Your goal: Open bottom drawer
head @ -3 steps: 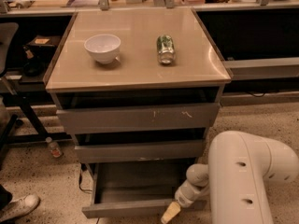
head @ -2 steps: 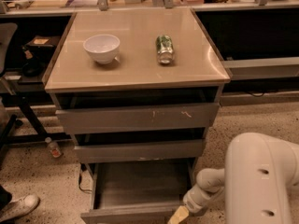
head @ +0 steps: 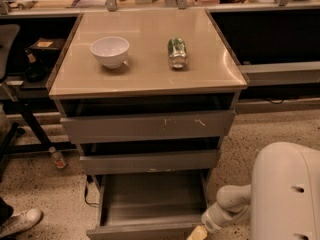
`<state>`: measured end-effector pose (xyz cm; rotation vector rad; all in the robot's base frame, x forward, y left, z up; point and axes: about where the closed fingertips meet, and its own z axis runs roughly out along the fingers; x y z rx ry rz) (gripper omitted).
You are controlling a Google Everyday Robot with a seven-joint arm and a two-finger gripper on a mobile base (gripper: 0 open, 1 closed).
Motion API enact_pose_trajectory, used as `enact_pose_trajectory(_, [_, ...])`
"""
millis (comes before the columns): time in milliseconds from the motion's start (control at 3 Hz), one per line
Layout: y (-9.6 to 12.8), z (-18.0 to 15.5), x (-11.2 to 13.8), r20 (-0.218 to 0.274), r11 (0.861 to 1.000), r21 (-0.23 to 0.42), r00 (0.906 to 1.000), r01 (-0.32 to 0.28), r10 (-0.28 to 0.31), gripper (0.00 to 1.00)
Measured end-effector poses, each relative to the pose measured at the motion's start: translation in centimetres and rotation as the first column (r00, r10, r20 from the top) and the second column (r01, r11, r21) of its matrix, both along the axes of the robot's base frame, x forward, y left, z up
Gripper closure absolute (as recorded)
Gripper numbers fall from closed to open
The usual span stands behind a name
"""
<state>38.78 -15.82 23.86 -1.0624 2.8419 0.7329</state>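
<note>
The bottom drawer (head: 150,200) of the grey cabinet stands pulled well out, its flat grey inside showing and its slim front panel (head: 135,232) at the picture's lower edge. Above it are the mid-height drawer front (head: 149,161) and the tallest front with whitish scratches (head: 148,126). My gripper (head: 198,233) is at the drawer front's right end, low at the frame's edge, on the white arm (head: 227,209). Its tip is partly cut off by the frame.
A white bowl (head: 109,51) and a green can (head: 177,53) lying on its side sit on the beige cabinet top (head: 145,74). A small bottle (head: 57,158) and a shoe (head: 20,221) are on the speckled floor at left. A chair base stands far left.
The drawer has come further out toward the camera. My arm and gripper have moved up a little and to the right.
</note>
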Motion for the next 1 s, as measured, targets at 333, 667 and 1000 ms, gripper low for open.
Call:
enact_pose_trajectory(333, [1.9,-0.7,1.9,0.014,0.998,0.056,0.9993,-0.036,0.035,0.00])
enact_pose_trajectory(667, [5.1,-1.7,4.5,0.029,0.987,0.127,0.9954,-0.094,0.091,0.00])
enact_pose_trajectory(1000, [6.9,-2.9,5.5,0.005,0.981,0.147,0.9921,-0.125,0.126,0.00])
